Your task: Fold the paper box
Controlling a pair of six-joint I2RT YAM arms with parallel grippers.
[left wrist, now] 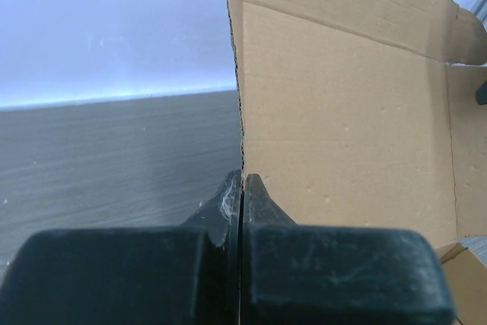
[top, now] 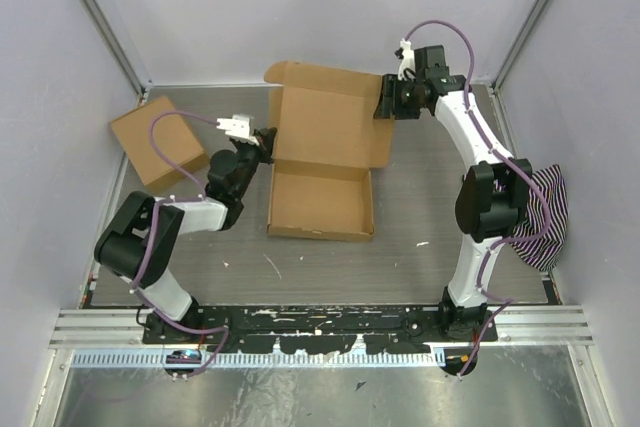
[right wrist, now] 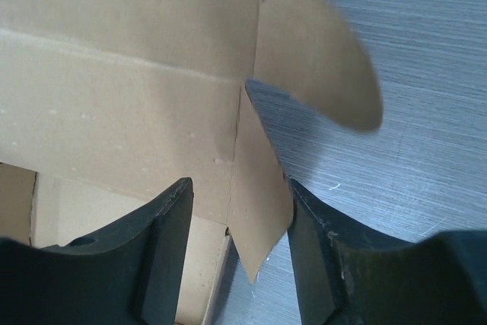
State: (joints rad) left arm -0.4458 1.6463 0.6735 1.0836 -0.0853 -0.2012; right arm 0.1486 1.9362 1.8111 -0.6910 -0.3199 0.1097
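Observation:
The paper box lies mid-table, a shallow brown tray with its lid raised behind it. My left gripper is shut on the lid's left edge. In the left wrist view the paper box fills the right side, and the left gripper pinches its thin edge. My right gripper is at the lid's right side. In the right wrist view the right gripper is open, with the lid's side flap between the jaws, touching the right finger.
A second, squarish brown carton sits at the far left near the wall. A striped cloth lies at the right edge beside the right arm. Enclosure walls stand on three sides.

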